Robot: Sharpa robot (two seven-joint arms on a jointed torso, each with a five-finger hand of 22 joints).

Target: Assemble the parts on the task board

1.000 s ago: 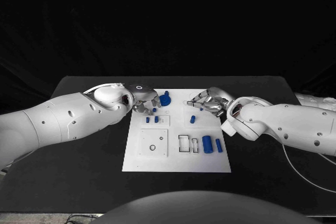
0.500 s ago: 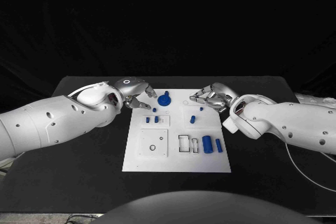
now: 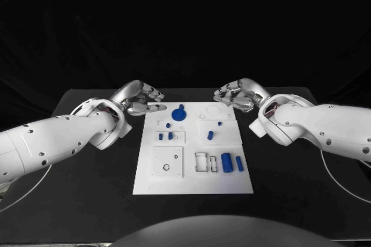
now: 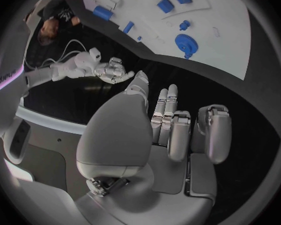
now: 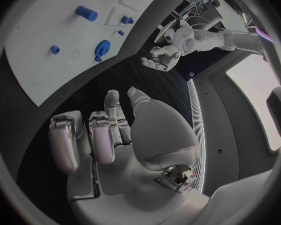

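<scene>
- Task board (image 3: 193,177): lies flat in the middle of the black table (image 3: 93,188), its whole face uncovered from above.
- Left hand (image 3: 139,99): raised off the board's far left corner, over bare table, holding nothing, fingers curled in.
- Right hand (image 3: 238,96): raised off the board's far right corner, likewise holding nothing.
- Gap between the hands: open above the board's far edge.
- Obstructions on the board: blue gear (image 3: 179,114) near the far edge; small blue pegs (image 3: 165,135) mid-board; blue cylinder (image 3: 227,162) toward the right.
- Board's near half: low, with a white plate, two frames and two blue cylinders.
</scene>
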